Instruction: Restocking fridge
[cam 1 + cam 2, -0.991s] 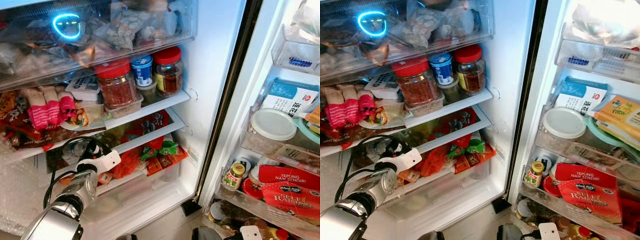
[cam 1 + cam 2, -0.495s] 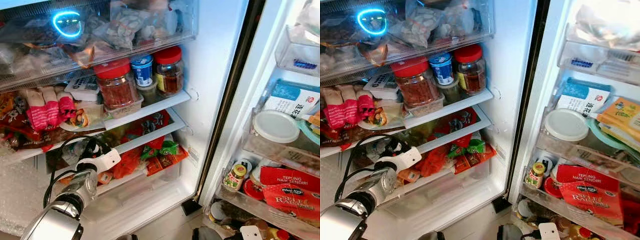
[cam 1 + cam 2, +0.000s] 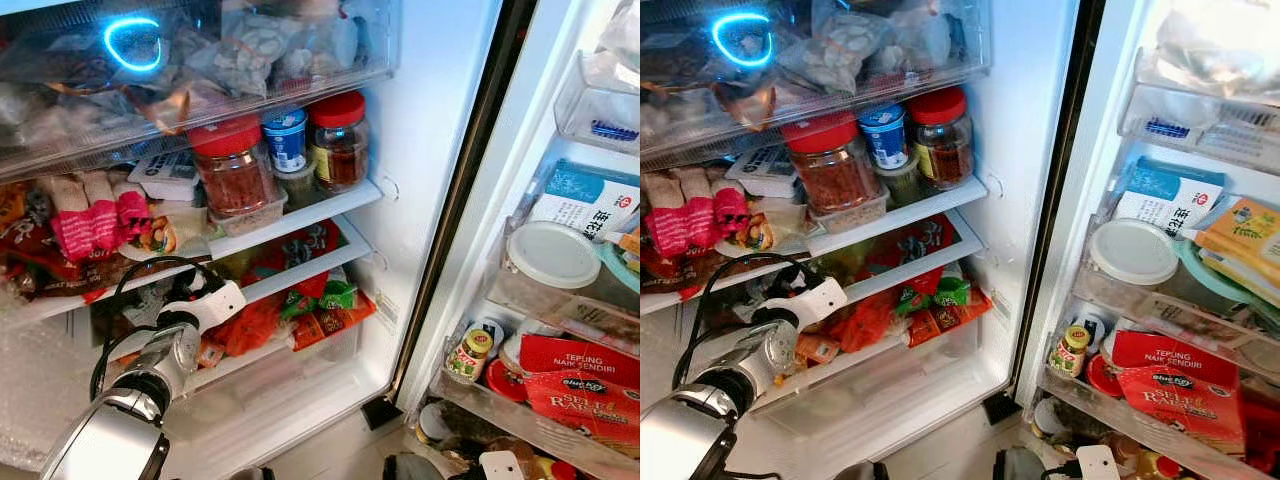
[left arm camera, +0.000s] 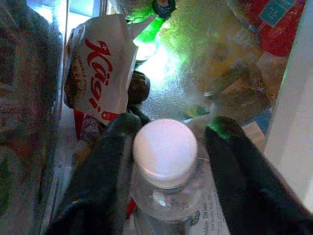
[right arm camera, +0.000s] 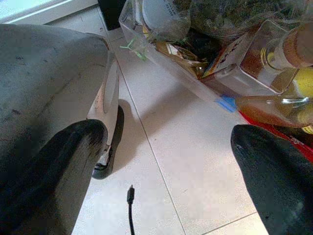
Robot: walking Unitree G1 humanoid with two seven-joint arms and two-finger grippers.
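I've got a clear plastic bottle [image 4: 166, 181] with a white screw cap, upright at lower centre of the left wrist view, inside the fridge [image 3: 420, 150], a white Kägi packet just behind it.

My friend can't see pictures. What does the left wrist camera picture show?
The left claw has its two black fingers on either side of a clear plastic bottle with a white cap, inside the fridge. Behind it sits a white snack bag with red lettering.

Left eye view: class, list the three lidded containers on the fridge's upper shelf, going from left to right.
Large red-lidded jar → blue-lidded tub → smaller red-lidded jar.
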